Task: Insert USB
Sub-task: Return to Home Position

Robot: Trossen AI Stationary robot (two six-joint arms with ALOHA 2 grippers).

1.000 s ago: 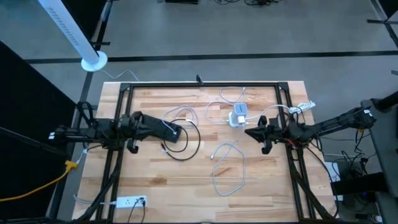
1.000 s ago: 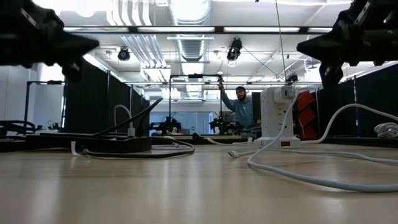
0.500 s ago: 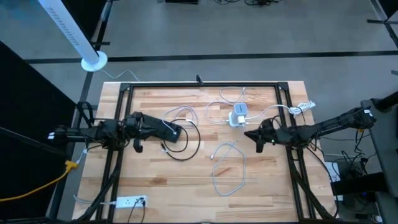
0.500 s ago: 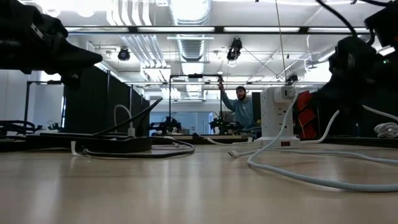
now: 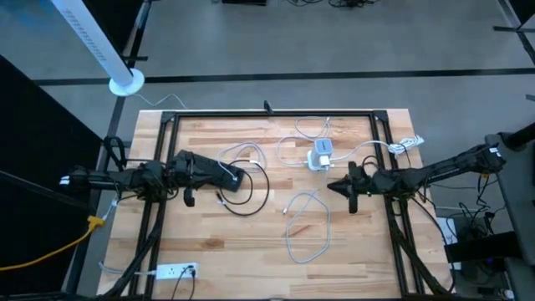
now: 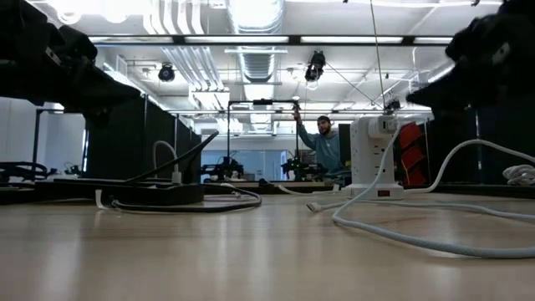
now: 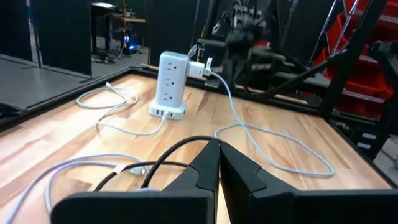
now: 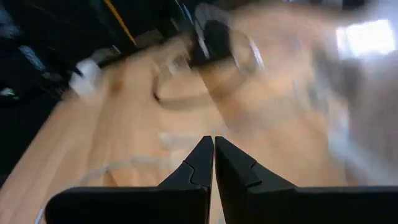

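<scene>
White tower first: the white outlet extension stands upright toward the far side of the wooden table, right of centre. From the left wrist view a white charger adapter sits in its side, with a white lead trailing off across the boards. Another lead leaves from the base. Everything looks seated, so I call the plugging done, and the step in hand is the retreat to rest.

Left gripper hangs low over the left half of the table, fingers pressed together with nothing between them and a black cable arching just ahead of its tips. Right gripper sits near the tower on its near side, pointing toward table centre, fingers likewise closed on nothing. Neither one touches a plug or a cord.

A loose white cable snakes over the middle of the boards, close by the right gripper's tip. Next, by my reckoning, both arms lift and pull out to their own sides, and what that calls for is clearance. The right one has cords running close beside it, so a straight rise before any sideways swing looks safest, lest a finger hook a lead and tug the tower over. A person stands far off in the room behind, well apart from the table
</scene>
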